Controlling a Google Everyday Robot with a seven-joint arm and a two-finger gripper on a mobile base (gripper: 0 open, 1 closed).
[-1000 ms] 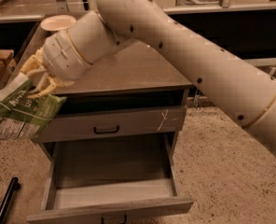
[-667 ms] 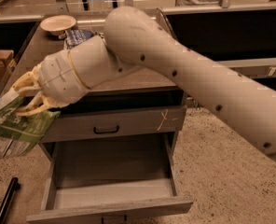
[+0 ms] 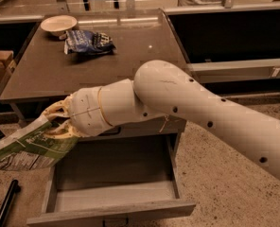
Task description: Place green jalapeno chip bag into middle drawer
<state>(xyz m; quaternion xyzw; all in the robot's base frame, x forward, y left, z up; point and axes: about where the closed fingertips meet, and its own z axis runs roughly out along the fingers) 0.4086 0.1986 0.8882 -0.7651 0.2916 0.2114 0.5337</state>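
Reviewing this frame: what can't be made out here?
Camera view:
The crinkly light-green chip bag, clamped in the gripper left of the open grey wooden drawer: left end cut off by the frame edge.
That drawer's front panel: cut by the bottom edge.
The cabinet front above it: hidden behind the white arm.

The cream hand [image 3: 56,123], at the bench's front left edge above the drawer, grips the green bag [image 3: 26,148], which is light green with white lettering and a pale printed patch. The arm [image 3: 215,122] is off-white with dark dots. The drawer [image 3: 116,193] is grey. The bench [image 3: 130,60] is dark brown, the blue bag [image 3: 89,41] dark blue, the bowl [image 3: 58,23] pale, and the floor [image 3: 225,183] speckled beige.
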